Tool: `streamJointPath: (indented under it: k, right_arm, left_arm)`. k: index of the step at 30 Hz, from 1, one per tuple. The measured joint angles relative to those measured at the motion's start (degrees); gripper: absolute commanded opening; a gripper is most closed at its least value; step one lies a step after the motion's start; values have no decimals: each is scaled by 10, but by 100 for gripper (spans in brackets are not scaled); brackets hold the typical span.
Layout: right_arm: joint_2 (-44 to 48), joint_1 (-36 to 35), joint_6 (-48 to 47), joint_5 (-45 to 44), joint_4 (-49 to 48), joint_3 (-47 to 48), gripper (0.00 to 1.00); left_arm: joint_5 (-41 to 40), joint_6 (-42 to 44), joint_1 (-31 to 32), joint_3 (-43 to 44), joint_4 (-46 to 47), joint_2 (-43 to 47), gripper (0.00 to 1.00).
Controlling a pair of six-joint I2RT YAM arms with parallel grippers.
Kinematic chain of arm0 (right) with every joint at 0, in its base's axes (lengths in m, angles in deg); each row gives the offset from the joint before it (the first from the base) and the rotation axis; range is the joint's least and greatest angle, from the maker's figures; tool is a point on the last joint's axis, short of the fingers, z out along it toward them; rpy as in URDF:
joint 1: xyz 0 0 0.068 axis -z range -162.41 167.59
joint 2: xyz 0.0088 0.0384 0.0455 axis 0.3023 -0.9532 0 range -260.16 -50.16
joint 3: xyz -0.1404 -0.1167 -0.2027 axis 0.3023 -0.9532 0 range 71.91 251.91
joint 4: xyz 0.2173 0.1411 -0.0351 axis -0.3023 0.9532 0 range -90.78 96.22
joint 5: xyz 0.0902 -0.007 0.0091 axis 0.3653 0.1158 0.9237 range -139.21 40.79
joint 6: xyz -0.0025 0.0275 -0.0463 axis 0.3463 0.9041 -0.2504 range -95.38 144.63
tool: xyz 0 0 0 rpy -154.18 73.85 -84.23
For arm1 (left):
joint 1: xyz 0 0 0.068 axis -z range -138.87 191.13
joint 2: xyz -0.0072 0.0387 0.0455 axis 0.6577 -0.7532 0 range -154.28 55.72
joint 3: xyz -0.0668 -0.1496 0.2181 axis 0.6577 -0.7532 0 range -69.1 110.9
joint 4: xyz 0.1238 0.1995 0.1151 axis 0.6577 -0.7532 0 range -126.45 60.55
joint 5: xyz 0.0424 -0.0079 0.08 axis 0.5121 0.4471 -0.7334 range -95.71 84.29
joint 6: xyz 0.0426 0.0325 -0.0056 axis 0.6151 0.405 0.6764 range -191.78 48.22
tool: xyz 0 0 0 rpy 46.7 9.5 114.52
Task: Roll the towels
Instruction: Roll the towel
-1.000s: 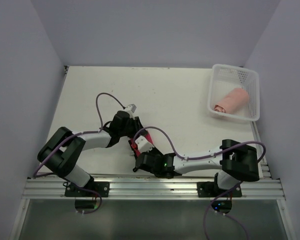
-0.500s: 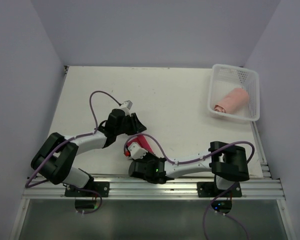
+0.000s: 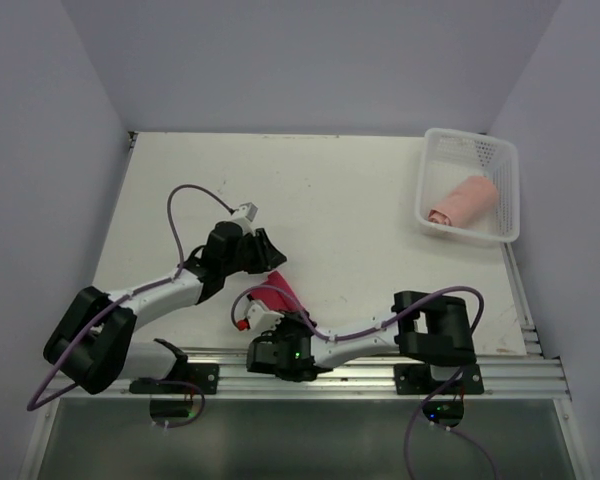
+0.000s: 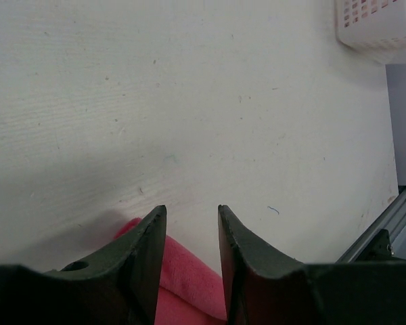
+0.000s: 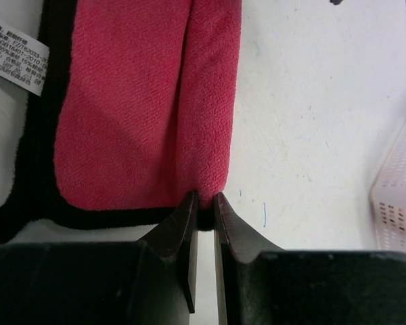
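A red-faced cloth (image 5: 142, 101) with dark trim and a white tag (image 5: 17, 57) lies folded lengthwise on the table near the front edge, also seen from above as the cloth (image 3: 285, 292). My right gripper (image 5: 204, 203) is shut on the near trimmed edge of this cloth. My left gripper (image 4: 189, 211) stands open just over the cloth's far end (image 4: 183, 271), with nothing between its fingertips. The salmon-pink towel (image 3: 463, 200) lies rolled inside the white basket (image 3: 470, 140) at the back right.
The basket's corner (image 4: 379, 24) shows at the top right of the left wrist view, and its wall (image 5: 399, 196) at the right edge of the right wrist view. The aluminium rail (image 3: 380, 370) runs along the table's near edge, right by the right wrist.
My right gripper has drawn left and toward the near edge, pulling the red cloth with it. The left gripper has shifted slightly left and back, and its jaws have widened a little.
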Motion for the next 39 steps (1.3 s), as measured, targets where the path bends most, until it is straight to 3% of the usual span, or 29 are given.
streamJointPath:
  k: [15,25,39]
  right_arm:
    - [-111,-71,-56,-67,51,65,0]
    - [-161,-99,-83,-86,98,98,0]
    - [-180,-100,-106,-76,128,123,0]
  left_arm:
    - [-13,5,0,0,-34,58,40]
    - [9,-32,5,-52,-21,92,38]
    - [-1,-88,92,-104,8,148,38]
